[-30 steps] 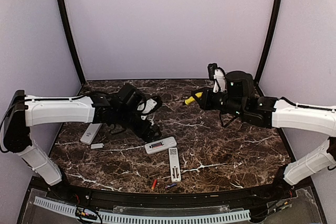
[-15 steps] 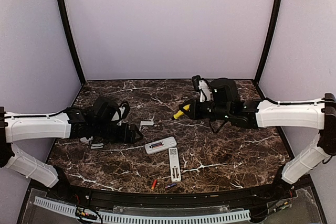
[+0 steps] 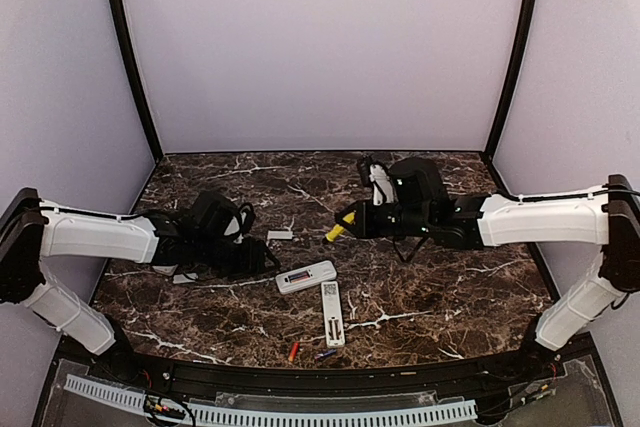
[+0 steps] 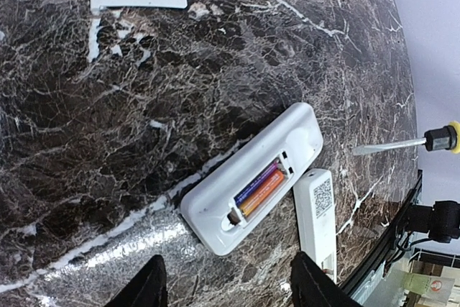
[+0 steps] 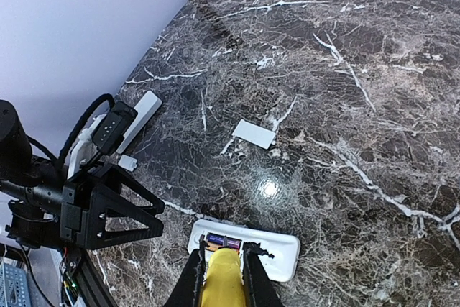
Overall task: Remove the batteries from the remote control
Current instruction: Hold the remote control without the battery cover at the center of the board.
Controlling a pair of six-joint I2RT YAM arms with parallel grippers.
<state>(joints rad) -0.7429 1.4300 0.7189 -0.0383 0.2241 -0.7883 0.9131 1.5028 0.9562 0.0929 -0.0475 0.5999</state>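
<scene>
A white remote (image 3: pixel 306 276) lies back up with its bay uncovered. Two batteries (image 4: pixel 260 186), one blue-purple and one orange, sit in the bay; they also show in the right wrist view (image 5: pixel 228 238). My left gripper (image 3: pixel 262 259) is open and empty, low over the table just left of this remote (image 4: pixel 251 177). My right gripper (image 3: pixel 352 219) is shut on a yellow-handled screwdriver (image 3: pixel 338 227), held in the air behind the remote (image 5: pixel 287 249). Its handle (image 5: pixel 224 282) hides part of the bay. Two loose batteries, one orange-red (image 3: pixel 293 351) and one blue (image 3: pixel 326 354), lie near the front edge.
A second white remote (image 3: pixel 332 313) lies in front of the first. A white cover plate (image 3: pixel 280 235) lies behind my left gripper. A third remote (image 5: pixel 140 116) and a small cover (image 3: pixel 185 278) lie at the left, partly under my left arm.
My left gripper has drawn back left and down. My right gripper has moved left with the screwdriver.
</scene>
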